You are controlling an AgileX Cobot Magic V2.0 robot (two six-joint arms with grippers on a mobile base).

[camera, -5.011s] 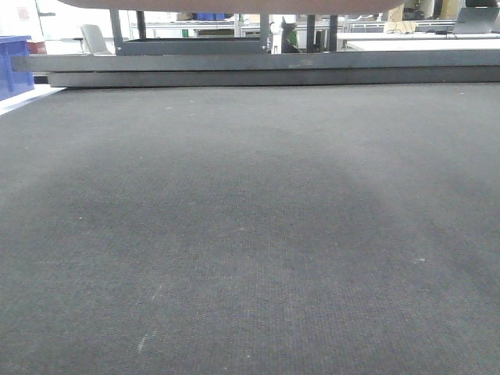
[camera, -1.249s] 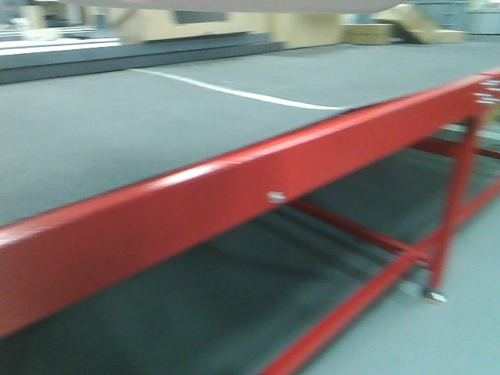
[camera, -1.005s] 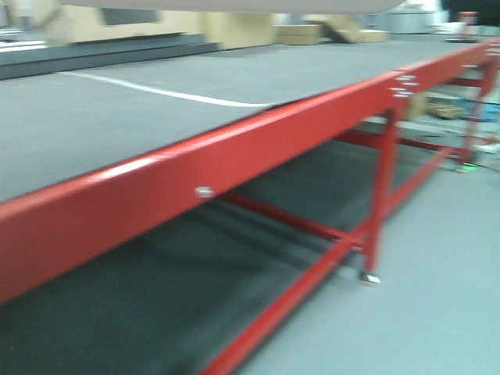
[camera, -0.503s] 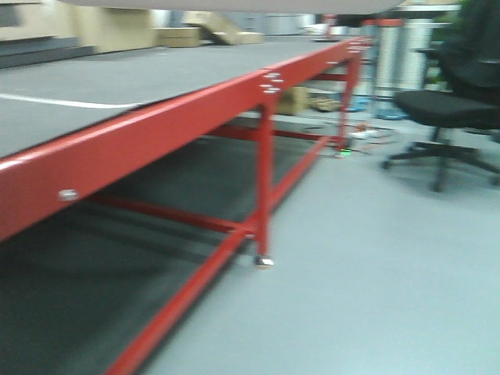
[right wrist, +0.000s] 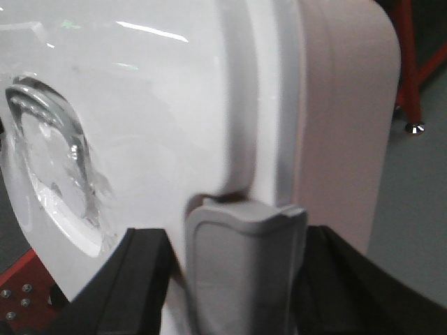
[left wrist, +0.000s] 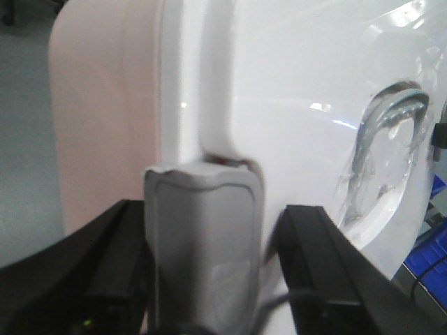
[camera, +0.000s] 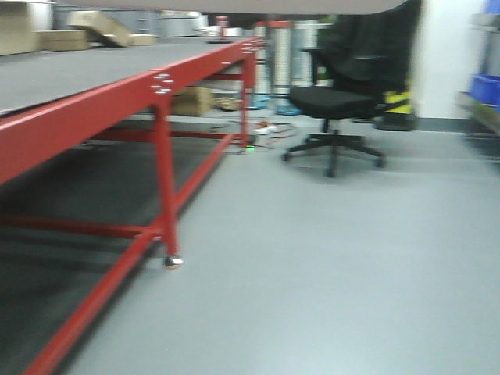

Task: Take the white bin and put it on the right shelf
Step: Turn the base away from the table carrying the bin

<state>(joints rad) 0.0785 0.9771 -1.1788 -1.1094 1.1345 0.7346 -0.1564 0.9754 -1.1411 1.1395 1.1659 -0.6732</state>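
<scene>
The white bin fills both wrist views: a pinkish-white tub side, a glossy white lid and a clear moulded handle recess. My left gripper is shut on the bin, with its black fingers on either side of the grey lid clip. My right gripper is shut the same way on the opposite grey clip of the bin. In the front view the bin's underside is a pale strip along the top. A blurred grey shelf edge shows at far right; I cannot tell whether it is the right shelf.
The red-framed table runs along the left, and its leg stands on the grey floor. A black office chair stands ahead at centre. A blue crate sits on the far-right shelf edge. Cardboard boxes lie under the table.
The front view has swung to the right, from the dark table top, along the red frame, to the open floor, the chair and the far-right shelf edge. The bin strip stays at the top.
</scene>
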